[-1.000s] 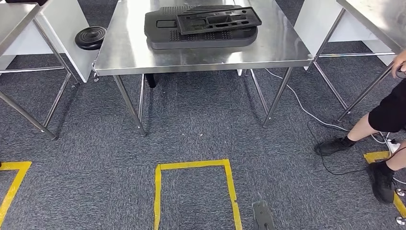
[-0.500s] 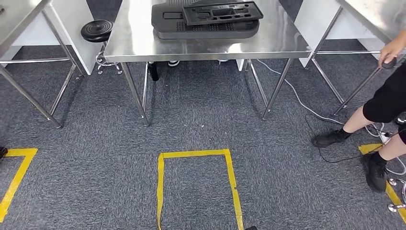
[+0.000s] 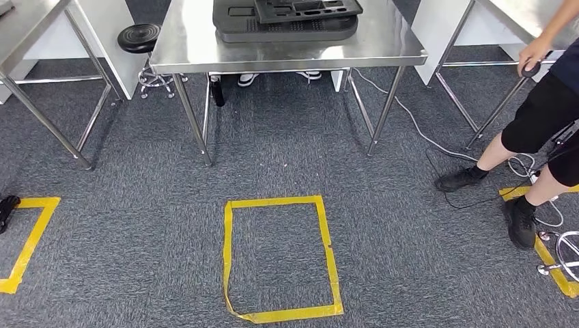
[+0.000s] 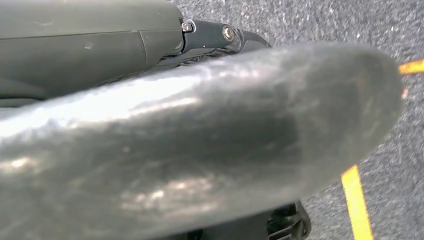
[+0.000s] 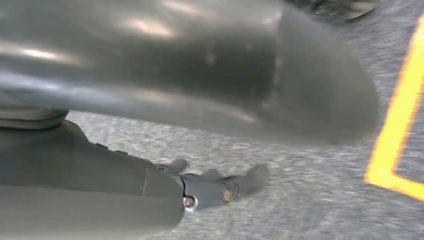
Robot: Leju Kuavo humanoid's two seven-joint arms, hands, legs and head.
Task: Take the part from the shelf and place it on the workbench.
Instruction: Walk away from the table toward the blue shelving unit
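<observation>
- The black moulded part (image 3: 287,17) lies on the steel workbench (image 3: 184,48) at the far edge of the head view, a smaller black tray (image 3: 307,8) stacked crookedly on top of it; judged from that alone, the placing looks done, though no shelf is visible to confirm where it came from.
- The left hand (image 4: 210,140) hangs over the grey carpet (image 3: 273,157), its thick thumb blurred across the wrist view and the darker fingers mostly hidden; whether they are spread or curled cannot be told, and nothing is seen in them.
- The right hand (image 5: 215,187) hangs low too, dark fingers reaching out over the carpet, apart and holding nothing.
- The top tray overhangs the part at an angle; a knock against the workbench legs could slide it off.
- A person (image 3: 539,116) stands just right of the walkway, one hand holding a small black object near a neighbouring table's leg (image 3: 502,106); a swinging arm or a wide turn risks contact.
- A grey cable (image 3: 423,140) trails across the carpet from under the workbench toward the person's shoes; a foot could snag it.
- The yellow tape square (image 3: 278,258) is lifting at its near corner; loose tape could catch a sole.
</observation>
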